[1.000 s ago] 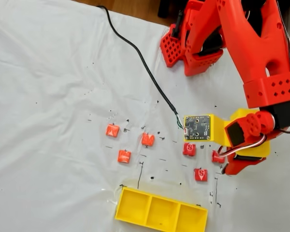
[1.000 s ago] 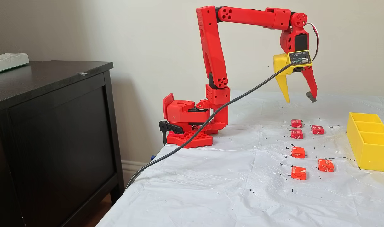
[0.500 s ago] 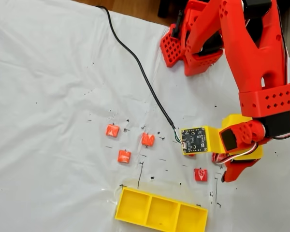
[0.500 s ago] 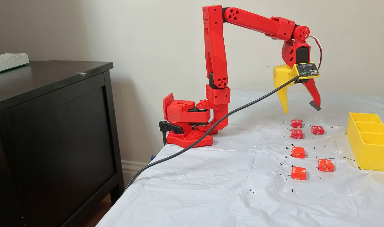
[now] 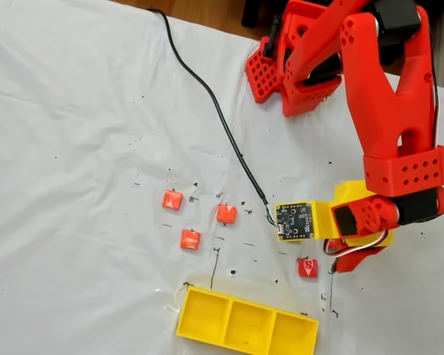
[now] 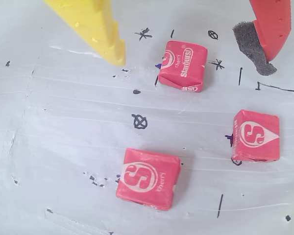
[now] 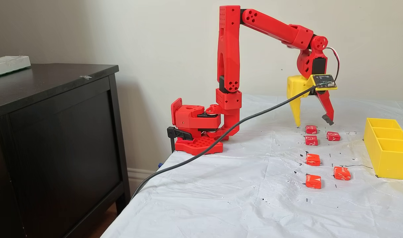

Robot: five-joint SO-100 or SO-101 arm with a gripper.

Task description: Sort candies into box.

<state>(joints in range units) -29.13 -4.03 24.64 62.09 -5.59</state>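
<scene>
On a white sheet marked with black pen, a red robot arm (image 7: 227,49) holds its gripper (image 7: 314,123) just above a cluster of three deep red candies (image 7: 311,129), jaws spread wide and holding nothing. The side-on fixed view shows the fingertips clear of the sheet, the yellow finger (image 7: 295,109) and the red finger (image 7: 326,105) either side of the rearmost sweet, and a dark cabinet (image 7: 56,132) beside the table. The wrist view brings out the lettering on the wrappers: one candy (image 6: 182,65) lies between the fingertips (image 6: 108,34), level with them in the picture, and two more sit nearer the camera, one (image 6: 147,178) at lower centre, one (image 6: 255,135) at right. A grey foam pad (image 6: 250,46) lines the red finger. From above, the arm hides two of those sweets, leaving one (image 5: 307,267) in sight beside the gripper. Three orange candies (image 5: 226,213) lie well to the left in that view. The yellow box (image 5: 246,322), with three empty compartments, sits at the near edge, apart from every sweet. A black cable (image 5: 207,96) trails from the wrist across the sheet.
</scene>
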